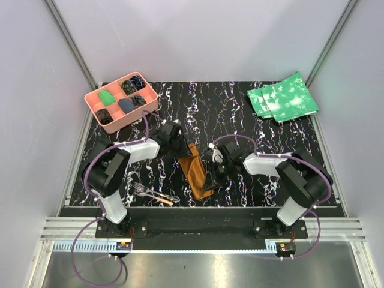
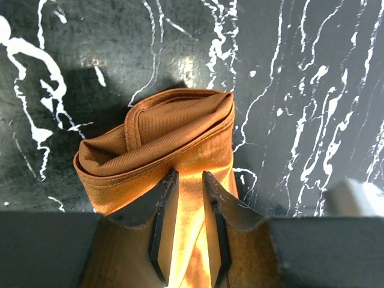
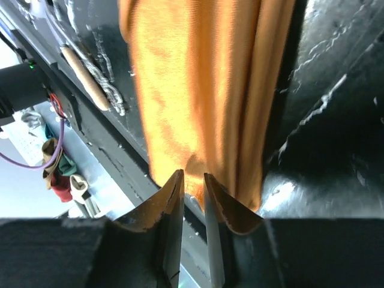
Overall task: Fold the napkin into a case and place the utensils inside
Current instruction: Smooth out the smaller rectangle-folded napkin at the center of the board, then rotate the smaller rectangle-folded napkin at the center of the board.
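The rust-brown napkin [image 1: 197,174] lies on the black marbled table, folded lengthwise into a narrow, layered case. My left gripper [image 1: 179,148] is at its far end. In the left wrist view its jaws [image 2: 189,175] stand narrow, over the cloth [image 2: 162,129] behind the rolled end. My right gripper [image 1: 213,174] is at the strip's near right side; its jaws [image 3: 192,175] are part open at the cloth's [image 3: 198,90] near edge. The utensils, a silver fork [image 1: 143,190] and a slim piece with an orange-tan end [image 1: 162,199], lie near the front edge to the left, apart from both grippers.
A pink compartment tray [image 1: 96,99] with small items stands at the back left. Green mottled cloths [image 1: 282,96] lie at the back right. The table's front edge [image 1: 204,207] runs just below the napkin's near end.
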{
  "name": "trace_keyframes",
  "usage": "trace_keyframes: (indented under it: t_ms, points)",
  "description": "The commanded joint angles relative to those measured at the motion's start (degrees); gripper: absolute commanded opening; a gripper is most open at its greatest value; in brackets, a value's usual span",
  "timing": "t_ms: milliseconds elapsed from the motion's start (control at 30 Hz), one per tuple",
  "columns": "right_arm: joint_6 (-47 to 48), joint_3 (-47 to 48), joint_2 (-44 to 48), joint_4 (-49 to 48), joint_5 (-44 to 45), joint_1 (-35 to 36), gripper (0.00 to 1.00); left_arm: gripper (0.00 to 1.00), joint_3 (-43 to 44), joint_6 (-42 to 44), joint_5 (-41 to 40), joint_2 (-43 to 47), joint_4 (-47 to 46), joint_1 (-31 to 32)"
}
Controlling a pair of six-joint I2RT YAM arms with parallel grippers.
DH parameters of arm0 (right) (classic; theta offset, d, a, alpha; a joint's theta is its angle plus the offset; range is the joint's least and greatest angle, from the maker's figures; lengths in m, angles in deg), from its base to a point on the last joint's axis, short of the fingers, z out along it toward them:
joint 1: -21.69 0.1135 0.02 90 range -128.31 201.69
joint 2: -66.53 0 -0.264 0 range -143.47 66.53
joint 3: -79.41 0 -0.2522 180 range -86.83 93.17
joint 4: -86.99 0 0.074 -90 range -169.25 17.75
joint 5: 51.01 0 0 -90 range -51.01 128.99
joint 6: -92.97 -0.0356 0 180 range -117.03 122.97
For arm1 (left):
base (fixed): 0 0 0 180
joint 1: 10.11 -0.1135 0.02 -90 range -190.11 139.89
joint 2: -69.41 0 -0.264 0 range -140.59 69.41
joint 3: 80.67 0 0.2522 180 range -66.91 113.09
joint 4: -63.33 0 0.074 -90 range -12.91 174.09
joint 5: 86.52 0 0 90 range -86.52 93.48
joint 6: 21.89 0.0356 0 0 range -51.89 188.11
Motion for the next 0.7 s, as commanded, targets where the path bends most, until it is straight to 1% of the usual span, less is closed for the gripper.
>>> trace_keyframes:
  t_ms: [0,33,67,100,133,200,267,333,400,467,533,600,667]
  points:
    - [1.1,4.5,6.1,5.7,2.0,0.2,0.29,0.29,1.9,1.2,-0.7,3.8,1.7,-0.1]
    - [0.7,5.0,6.6,6.3,1.3,0.5,0.29,0.29,1.9,0.8,-0.4,5.7,1.9,-0.2]
    - [-0.2,5.2,7.0,6.3,1.0,1.2,0.32,0.32,2.0,0.8,-0.4,7.0,2.6,-0.2]
    - [-0.7,5.5,7.4,6.2,1.6,2.0,0.34,0.33,2.2,0.8,-1.3,8.4,3.2,-0.1]
    - [-1.9,5.7,7.8,5.9,2.8,3.8,0.35,0.35,2.5,0.9,-2.3,11.4,4.1,-0.3]
    - [-3.3,5.8,8.0,5.1,3.7,5.4,0.36,0.38,2.6,1.0,-4.8,14.5,6.0,-0.6]
    - [-5.8,5.7,8.0,3.6,5.6,7.4,0.38,0.39,2.7,1.3,-5.5,18.0,7.8,-1.6]
    - [-7.9,6.4,6.7,2.7,6.9,10.0,0.38,0.40,2.7,1.6,-6.0,21.2,9.1,-2.6]
    - [-9.4,7.5,4.8,1.6,8.2,12.2,0.37,0.40,2.0,1.7,-7.0,23.4,10.1,-3.1]
    - [-13.0,7.7,3.5,0.4,10.9,15.1,0.35,0.41,0.6,1.8,-7.5,26.6,10.7,-3.5]
    - [-15.9,6.8,1.3,-3.1,11.6,16.6,0.31,0.42,-0.4,2.3,-8.2,29.0,11.4,-4.0]
    - [-16.9,6.3,-0.2,-3.6,13.6,18.3,0.30,0.42,-1.1,2.7,-8.6,30.2,12.5,-4.3]
    - [-18.3,5.2,-0.8,-3.4,16.6,18.8,0.26,0.43,-2.4,3.0,-8.5,31.3,12.8,-4.3]
